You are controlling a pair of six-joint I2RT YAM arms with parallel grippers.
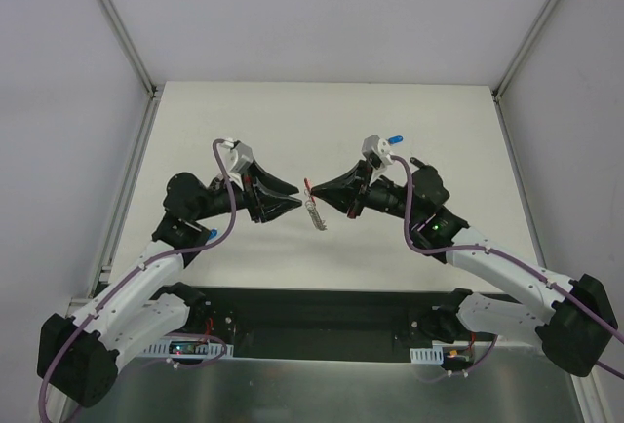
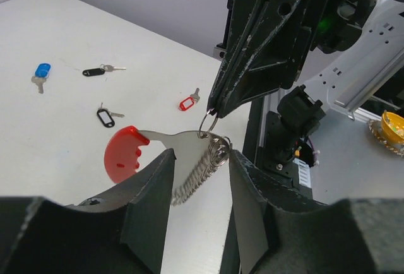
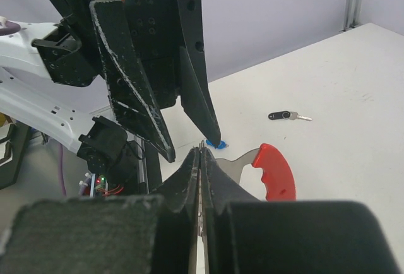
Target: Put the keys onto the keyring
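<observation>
Right claw (image 3: 201,152) is pinched shut on the small wire loop at the top of the keyring (image 2: 188,142), holding it in the air above the table (image 2: 44,141). Left claw (image 2: 201,160) faces it tip to tip with jaws spread. The keyring's chain links (image 2: 203,168) hang in the gap between its fingers, and the red plastic segment (image 2: 123,154) juts out past one finger; whether those fingers touch the metal cannot be told. Loose keys lie on the table, well apart from both claws: a blue-headed key (image 2: 41,72), two black-tagged keys (image 2: 106,117) and a red-tagged key (image 2: 187,103).
</observation>
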